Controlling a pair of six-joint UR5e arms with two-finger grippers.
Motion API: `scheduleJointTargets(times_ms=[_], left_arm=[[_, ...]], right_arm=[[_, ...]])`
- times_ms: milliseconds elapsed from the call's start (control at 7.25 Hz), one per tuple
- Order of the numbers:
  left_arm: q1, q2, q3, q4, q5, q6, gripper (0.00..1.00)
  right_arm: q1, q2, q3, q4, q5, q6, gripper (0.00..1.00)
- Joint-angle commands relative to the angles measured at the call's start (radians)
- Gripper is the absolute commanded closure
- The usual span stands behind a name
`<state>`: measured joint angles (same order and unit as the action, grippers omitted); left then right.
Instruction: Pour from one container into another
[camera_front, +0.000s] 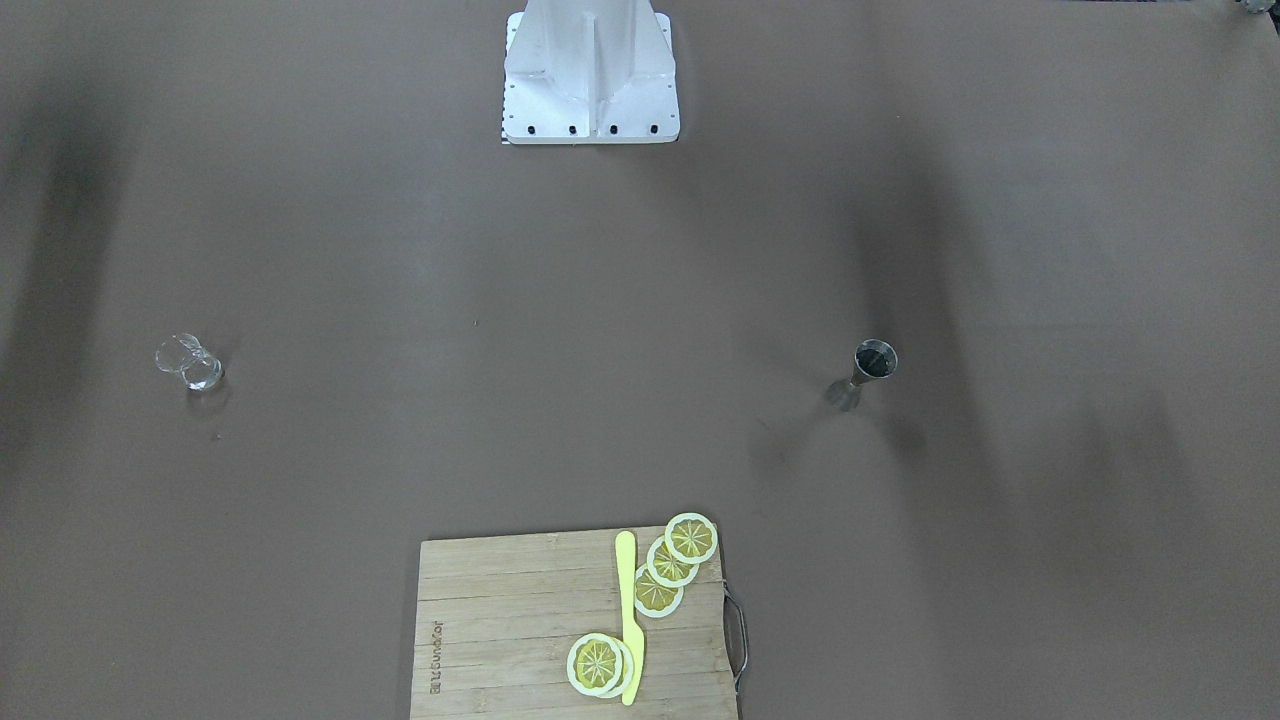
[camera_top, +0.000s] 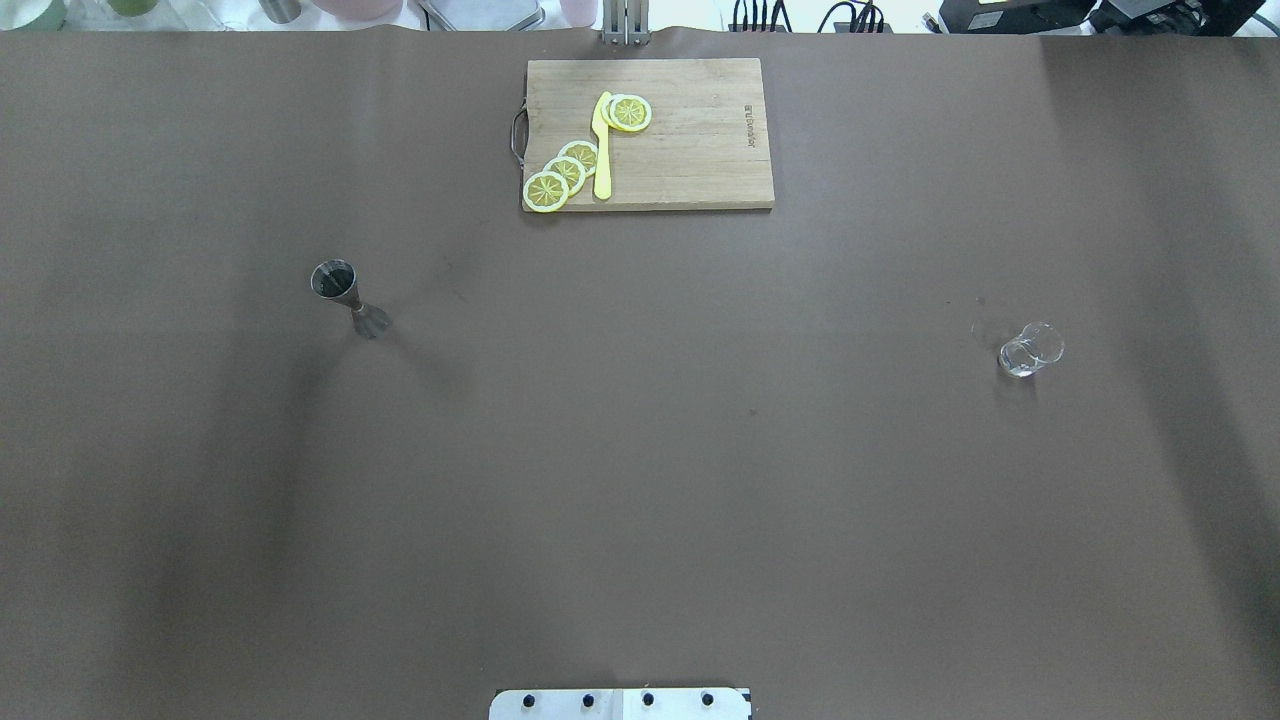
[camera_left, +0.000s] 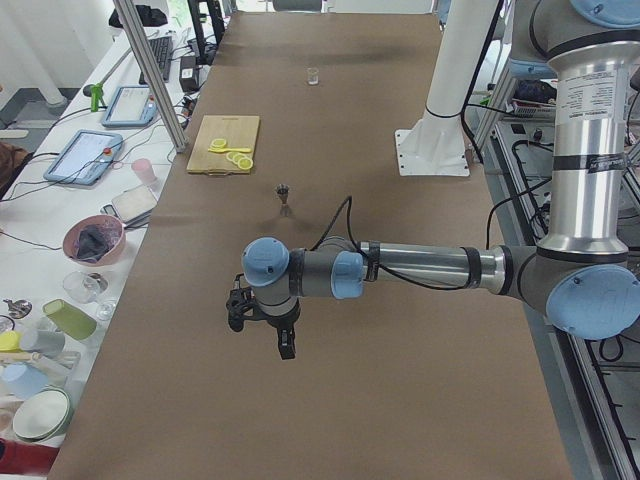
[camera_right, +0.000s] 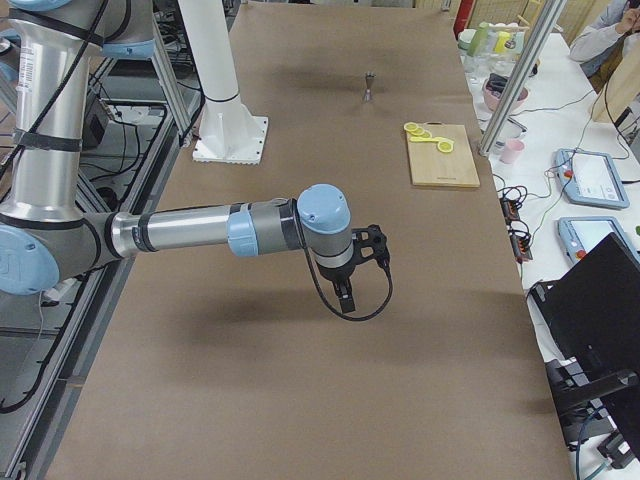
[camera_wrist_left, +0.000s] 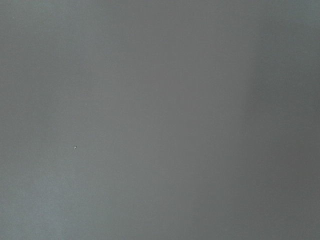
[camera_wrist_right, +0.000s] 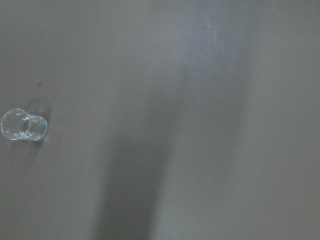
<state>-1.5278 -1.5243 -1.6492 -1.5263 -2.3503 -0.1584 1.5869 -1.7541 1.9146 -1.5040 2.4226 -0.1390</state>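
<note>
Jigger (camera_top: 345, 295) and glass (camera_top: 1030, 350) stand well apart; grasp the jigger's waist level; left gripper (camera_left: 262, 324) and right gripper (camera_right: 357, 270) are open.

Silver arms (camera_left: 420, 268), pale-blue joint caps (camera_left: 266, 262); black hands (camera_left: 264, 322), cables (camera_left: 335, 225).

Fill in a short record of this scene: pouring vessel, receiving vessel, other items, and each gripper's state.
source: small grey steel hourglass jigger, upright, robot's left side
target: small clear drinking glass, upright, robot's right side
other items: wooden cutting board carrying lemon slices and a yellow knife
left gripper: over the brown table, open
right gripper: over the brown table, open
</note>
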Motion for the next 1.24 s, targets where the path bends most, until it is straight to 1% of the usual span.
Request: scheduleJointTargets(times_ms=[0,414,689,827,1103], left_arm=[[0.000,-0.004,0.002,0.000,-0.001,-0.001,0.01],[0.000,-0.016,0.020,0.000,0.000,-0.001,0.01],[0.000,-0.065,0.052,0.000,-0.001,-0.007,0.01],[0.002,-0.095,0.051,0.000,-0.001,-0.029,0.01],[0.003,-0.189,0.042,0.002,-0.003,-0.201,0.01]], right_arm=[[-0.031,0.004,0.009,0.041,0.004,0.012,0.00],[-0.097,0.002,0.089,0.047,-0.059,0.119,0.00],[-0.120,0.001,0.110,0.060,-0.076,0.142,0.00],[-0.133,-0.011,0.110,0.126,-0.079,0.192,0.00],[-0.169,-0.042,0.103,0.261,-0.099,0.269,0.00]])
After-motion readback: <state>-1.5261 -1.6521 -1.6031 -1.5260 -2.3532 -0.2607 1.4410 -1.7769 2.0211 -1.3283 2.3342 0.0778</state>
